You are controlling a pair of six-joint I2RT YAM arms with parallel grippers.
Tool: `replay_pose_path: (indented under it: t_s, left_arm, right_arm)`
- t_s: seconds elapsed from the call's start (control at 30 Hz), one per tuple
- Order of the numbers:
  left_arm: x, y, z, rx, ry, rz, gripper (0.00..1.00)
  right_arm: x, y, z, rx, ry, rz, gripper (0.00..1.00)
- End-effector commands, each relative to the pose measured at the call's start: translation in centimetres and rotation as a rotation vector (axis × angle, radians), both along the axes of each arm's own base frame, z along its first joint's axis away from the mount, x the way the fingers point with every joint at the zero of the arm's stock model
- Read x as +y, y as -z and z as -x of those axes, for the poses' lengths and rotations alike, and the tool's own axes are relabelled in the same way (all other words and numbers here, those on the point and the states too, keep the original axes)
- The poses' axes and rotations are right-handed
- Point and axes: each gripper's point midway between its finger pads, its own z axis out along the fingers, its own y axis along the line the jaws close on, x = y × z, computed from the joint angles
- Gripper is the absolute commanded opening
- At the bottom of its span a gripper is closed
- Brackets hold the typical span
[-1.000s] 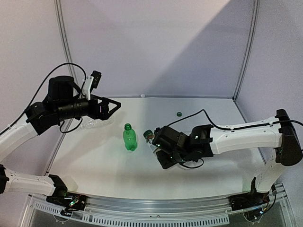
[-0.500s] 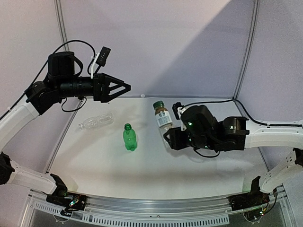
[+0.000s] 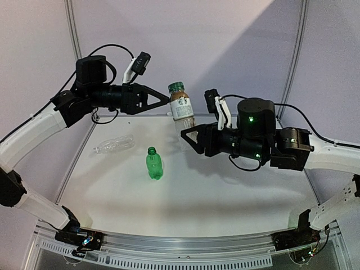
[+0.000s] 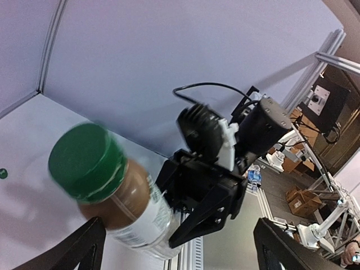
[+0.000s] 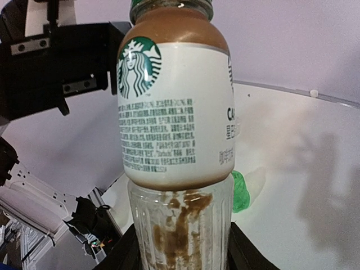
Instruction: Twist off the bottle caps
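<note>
Your left arm (image 3: 34, 132) and right arm (image 3: 337, 154) are wearing white shells between black joints. Behind the left pincer (image 3: 164, 101), a black cable (image 3: 112, 47) is looping over a black cylindrical motor (image 3: 91, 70), with a white bracket (image 3: 130, 70) sitting just above. Behind the right pincer (image 3: 187, 134), green lights (image 3: 247, 119) are glowing on black housing.

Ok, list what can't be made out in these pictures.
- Right wrist view: the right gripper's fingers are cut off by the bottom edge, hiding their grip on the labelled bottle.
- Left wrist view: its green cap is motion-blurred; contact with the left gripper unclear.
- Top view: clear ribbed bottle too small to see a cap.
</note>
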Motion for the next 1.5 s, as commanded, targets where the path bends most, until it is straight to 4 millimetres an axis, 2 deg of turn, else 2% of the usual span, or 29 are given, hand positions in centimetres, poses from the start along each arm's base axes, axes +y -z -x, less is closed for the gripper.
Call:
replay_pose_path:
  t_s: [0.0,0.27,0.37,0.5,0.57,0.67,0.73,0.77,0.8,0.83,0.9,0.97,1.07,1.23,1.47]
  left_arm:
    - [-0.6,0.2,-0.7,0.044,0.008,-0.003,0.94]
    - [-2.2,0.6,-0.3,0.083,0.06,0.018,0.92]
    - [-2.7,0.7,-0.7,0.103,0.059,0.03,0.86]
    - [-3.1,0.7,-1.0,0.136,0.053,0.051,0.69]
    - [-3.3,0.3,-1.1,0.118,0.052,0.069,0.52]
    - [-3.5,0.5,-1.2,0.12,0.053,0.068,0.33]
    - [-3.6,0.5,-1.0,0.123,0.063,0.066,0.24]
    - [-3.6,0.6,-0.9,0.123,0.065,0.065,0.22]
    - [-3.7,0.6,-0.8,0.122,0.068,0.063,0.2]
    - [-3.8,0.7,-0.7,0.122,0.07,0.058,0.2]
    - [-3.9,0.7,-0.6,0.113,0.065,0.058,0.19]
    - [-4.0,0.5,-0.5,0.104,0.064,0.059,0.19]
    - [-4.1,0.4,-0.4,0.102,0.058,0.062,0.19]
    - [-4.0,0.2,-0.5,0.104,0.035,0.066,0.19]
    - [-3.8,0.5,-1.3,0.11,-0.024,0.064,0.18]
  right_arm:
    - [0.6,-3.4,0.0,-0.065,-0.032,-0.07,0.24]
    - [1.5,-4.2,0.8,-0.07,-0.095,-0.096,0.24]
    - [2.1,-4.2,1.2,-0.066,-0.124,-0.105,0.24]
    - [2.3,-4.3,1.3,-0.064,-0.136,-0.117,0.24]
    - [2.4,-4.4,1.4,-0.065,-0.144,-0.119,0.24]
    - [2.3,-4.2,1.3,-0.056,-0.135,-0.112,0.24]
    - [2.1,-3.9,0.9,-0.042,-0.107,-0.091,0.32]
    - [1.9,-3.8,0.7,-0.033,-0.094,-0.083,0.45]
    - [1.8,-3.9,0.5,-0.027,-0.076,-0.077,0.61]
    - [1.7,-3.9,0.3,-0.023,-0.066,-0.072,0.71]
    - [1.7,-4.1,0.3,-0.027,-0.061,-0.068,0.8]
    - [1.9,-4.3,0.1,-0.04,-0.059,-0.065,0.84]
    - [2.2,-4.6,-0.3,-0.057,-0.053,-0.059,0.85]
    - [2.6,-3.6,-1.2,-0.054,-0.027,-0.035,0.83]
    - [2.9,-3.1,-1.3,-0.049,-0.027,-0.047,0.67]
